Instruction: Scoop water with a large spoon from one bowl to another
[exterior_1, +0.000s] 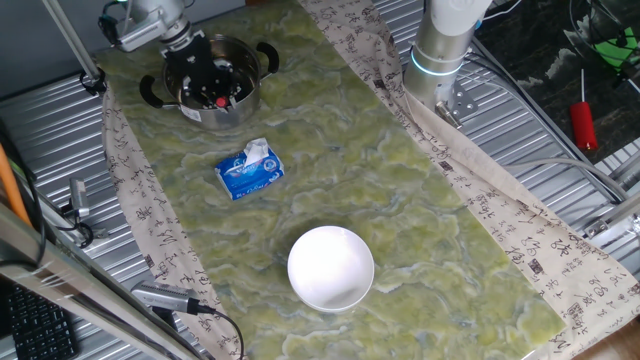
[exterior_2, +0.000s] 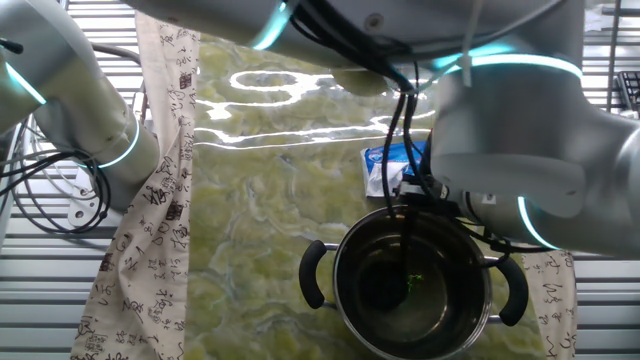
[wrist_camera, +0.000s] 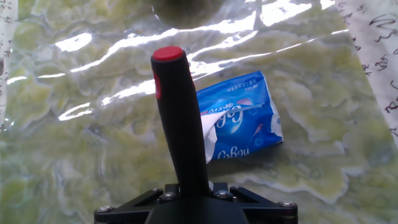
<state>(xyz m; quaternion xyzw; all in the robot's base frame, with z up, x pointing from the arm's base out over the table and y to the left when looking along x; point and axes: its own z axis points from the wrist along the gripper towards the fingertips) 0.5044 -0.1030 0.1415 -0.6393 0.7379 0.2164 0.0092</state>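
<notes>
The steel pot (exterior_1: 238, 108) with two black side handles stands at the table's far left; it also shows in the other fixed view (exterior_2: 350, 262). My gripper (exterior_1: 205, 72) hangs right over it, shut on the black ladle's handle. In the hand view the ladle handle (wrist_camera: 180, 118) rises from between the jaws of the gripper (wrist_camera: 193, 194) and ends in a red tip. The scoop is hidden; a thin dark shaft (exterior_2: 410, 250) reaches down inside the pot. The white bowl (exterior_1: 331, 267) sits apart, near the table's front.
A blue tissue packet (exterior_1: 250, 168) lies between pot and bowl, also in the hand view (wrist_camera: 239, 118). The arm's base (exterior_1: 445, 45) stands at the back. A red-handled screwdriver (exterior_1: 583, 125) lies off the mat at right. Cables and metal clamps line the left edge.
</notes>
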